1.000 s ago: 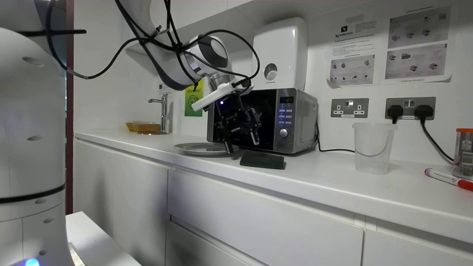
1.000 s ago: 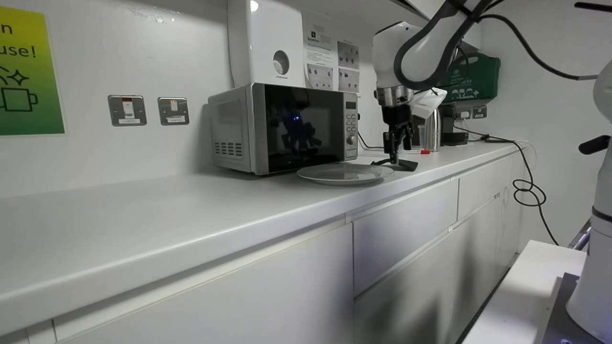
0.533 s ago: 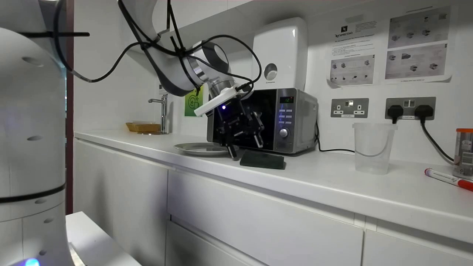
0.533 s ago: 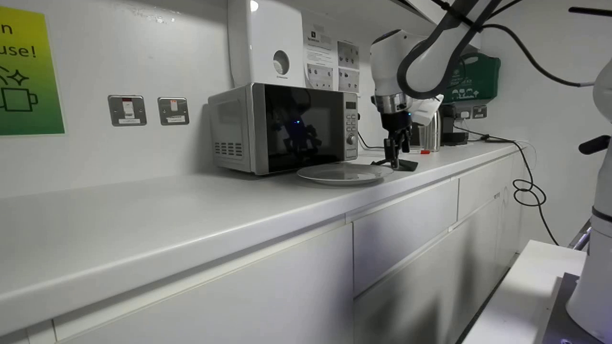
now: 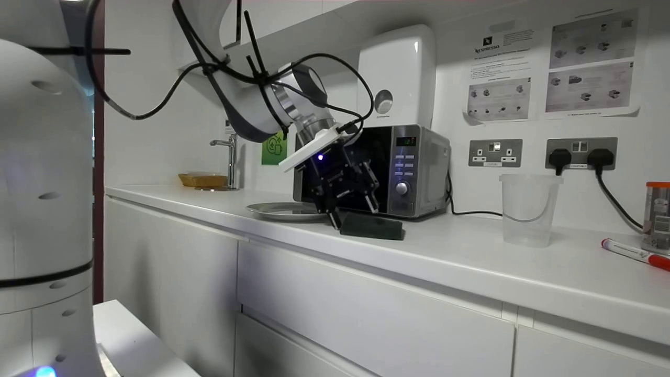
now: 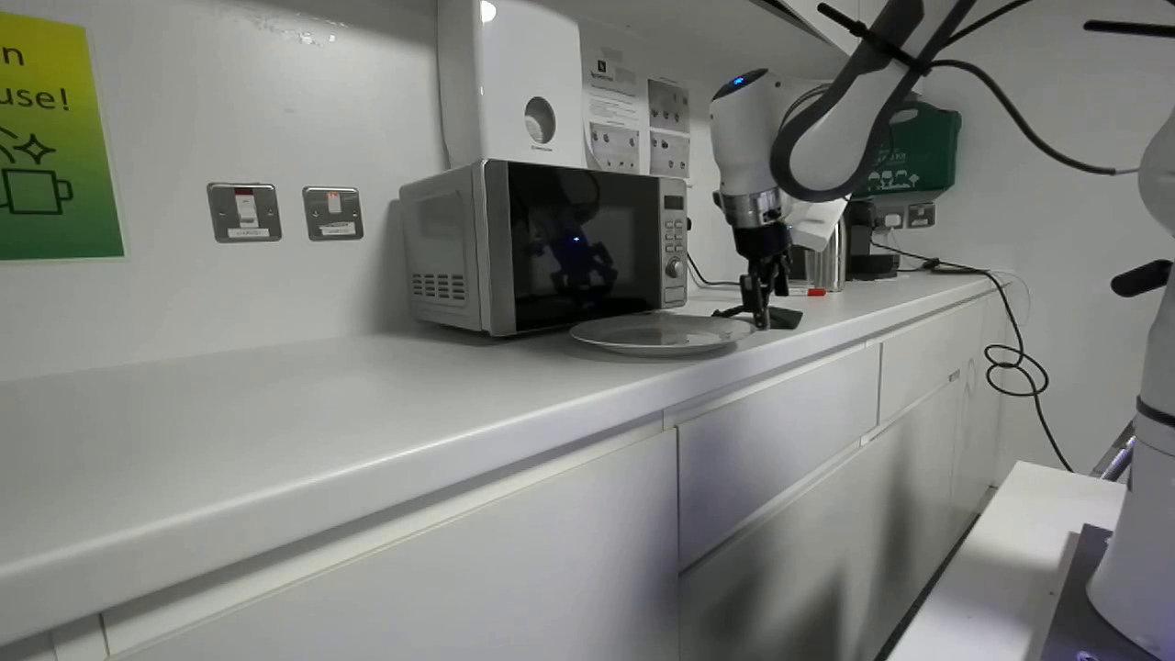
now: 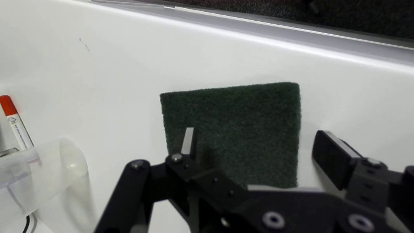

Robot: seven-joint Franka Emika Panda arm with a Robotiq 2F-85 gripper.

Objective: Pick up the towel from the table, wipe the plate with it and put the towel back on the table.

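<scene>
Two fingers (image 7: 334, 155) of the gripper (image 5: 355, 217) stand spread: one over the towel (image 7: 245, 126), the other just beside its edge on the side of the plate (image 6: 647, 336); contact, can't tell. Towel lies flat on the table (image 7: 113, 84), near its front edge. Closest neighbours: plate just past that outer finger, microwave (image 5: 400, 180) close behind, blocking the rear side. Containers, moving out: clear tub (image 5: 531, 207) upright, well apart, wall (image 5: 534, 152) showing through it; in the wrist view the end of a marker (image 7: 17, 124), lying beyond on the table, shows through its side. Orange-lidded jar (image 5: 658, 214), cut by the frame edge, contents can't be made out. Way back: tan dish (image 5: 204, 181) by the tap (image 5: 232, 162), can't tell what's inside. Vs a second ago: arm (image 5: 256, 107) is lower; in an exterior view the outer fingertip has gone from in front of the plate's rim to the towel's edge. Towel and plate sit in the same spots, finger spread looks the same.
</scene>
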